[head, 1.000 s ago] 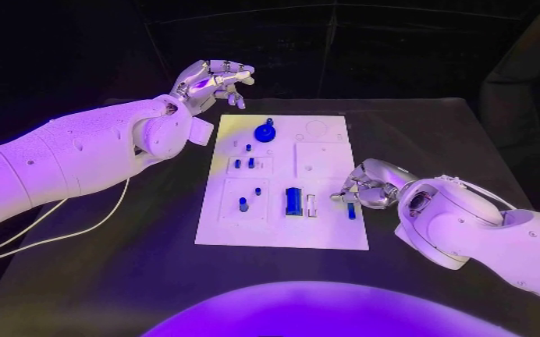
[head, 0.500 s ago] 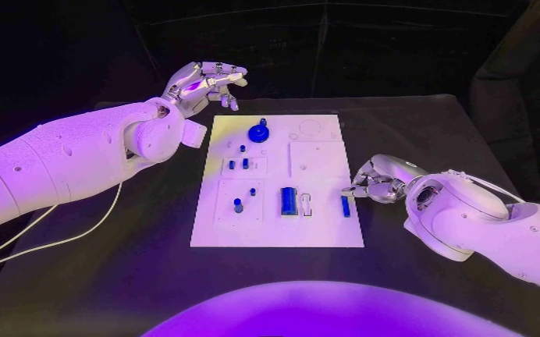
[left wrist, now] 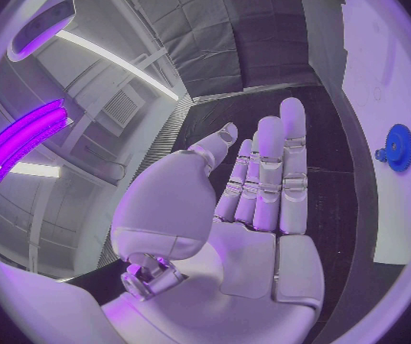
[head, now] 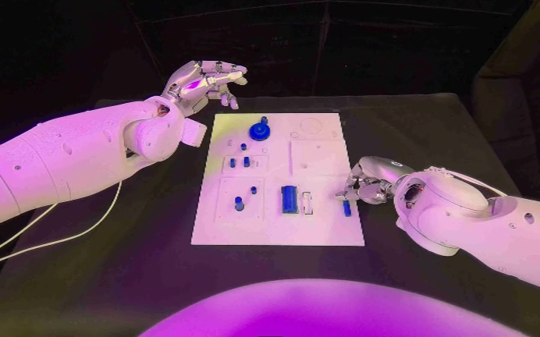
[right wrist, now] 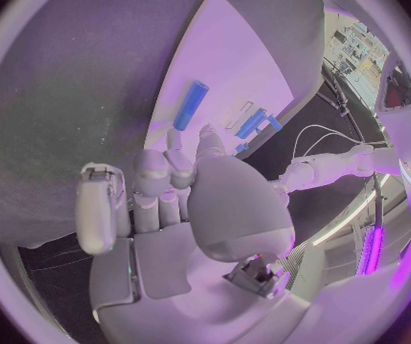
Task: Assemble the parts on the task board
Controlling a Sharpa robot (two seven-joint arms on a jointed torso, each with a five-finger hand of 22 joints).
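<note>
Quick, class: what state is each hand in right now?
Left hand: open, holding nothing.
Right hand: fingers curled by the blue bar; a grip cannot be told.

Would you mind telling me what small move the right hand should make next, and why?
Probably close its fingers on the small blue bar at the white task board's near right edge: the right hand hovers beside it, holding nothing, while the left hand stays raised beyond the board.

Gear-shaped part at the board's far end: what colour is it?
Blue; the round toothed gear part shows best in the left wrist view.
</note>
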